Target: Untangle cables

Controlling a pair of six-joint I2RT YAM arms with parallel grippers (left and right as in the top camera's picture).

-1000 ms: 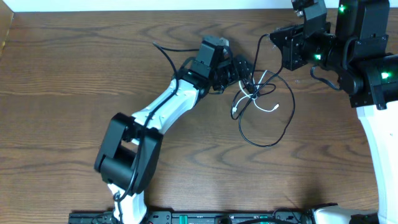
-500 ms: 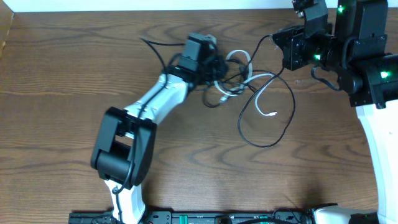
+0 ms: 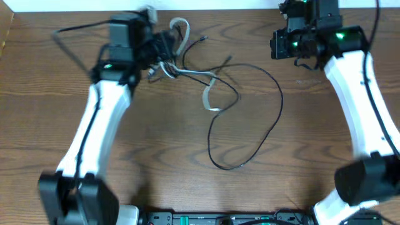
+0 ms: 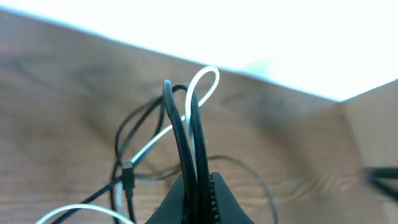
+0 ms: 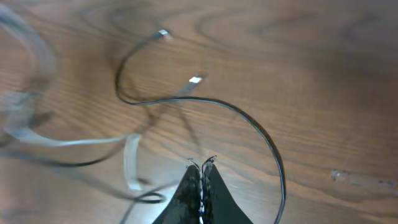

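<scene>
Both cables (image 3: pixel 187 72) are thin, light and limp, so they will sag, slide and drag each other along instead of holding any shape. Neither looks fragile, though a hard tug would probably cinch the crossings tighter. The better places to take hold look like the free lengths a little way out from the tangle, or near a plug end, with one cord pinned while the other is drawn out.

The black cable (image 4: pixel 178 130) is the longer one. It sweeps out of the knot near the far left edge of the tabletop (image 3: pixel 156 156) into a big open loop lying flat across the middle. The white cable (image 3: pixel 207 94) is shorter and looks flatter. It curls above the knot, then trails right and down to a small fold just left of the black loop's upper part.

The left gripper (image 4: pixel 200 180) is clamped on a bight of both cords, black and white strands standing up together out of its closed fingertips. The right gripper (image 5: pixel 202 167) hangs over the far right of the tabletop with its fingers pressed together (nothing can be made out between them), the black arc running just beside it.
</scene>
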